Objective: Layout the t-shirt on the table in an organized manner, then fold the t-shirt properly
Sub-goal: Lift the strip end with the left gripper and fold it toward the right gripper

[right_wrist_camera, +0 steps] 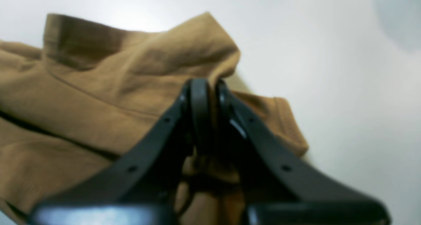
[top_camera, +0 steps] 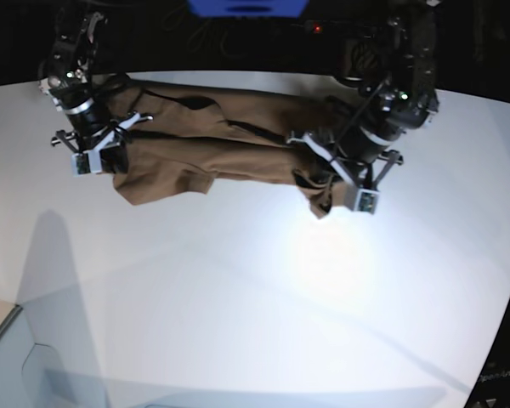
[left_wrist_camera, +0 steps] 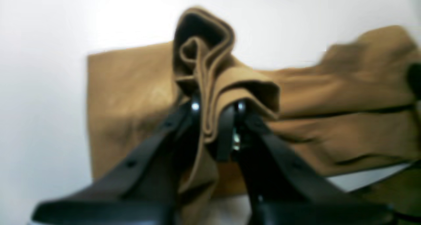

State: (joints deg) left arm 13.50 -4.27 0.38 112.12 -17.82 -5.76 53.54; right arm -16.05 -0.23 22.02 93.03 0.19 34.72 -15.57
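On the left of the base view my right gripper (top_camera: 110, 151) sits over one end of the t-shirt (top_camera: 212, 153), down near the white table (top_camera: 238, 297). Its wrist view shows my right fingers (right_wrist_camera: 197, 100) drawn narrow, almost together, with a fold of brown cloth rising just behind the tips and more cloth bunched between the jaws lower down; I have that end pinched. A hemmed edge, a sleeve or a corner, lies on the table just to the right of the jaws there.

Moving rightward, the shirt stretches as a long, folded band across the far part of the table, between my two grippers. A long crease runs along it, and the cloth is wrinkled. One flap hangs lower near my right gripper.

On the right of the base view my left gripper (top_camera: 336, 174) holds the other end. My left fingers (left_wrist_camera: 227, 133) are narrow, clamped on several layers of cloth; the layered edges curl up in a loop above the tips. Beyond them the rest of the shirt lies flat on the table, its straight edge to the left.
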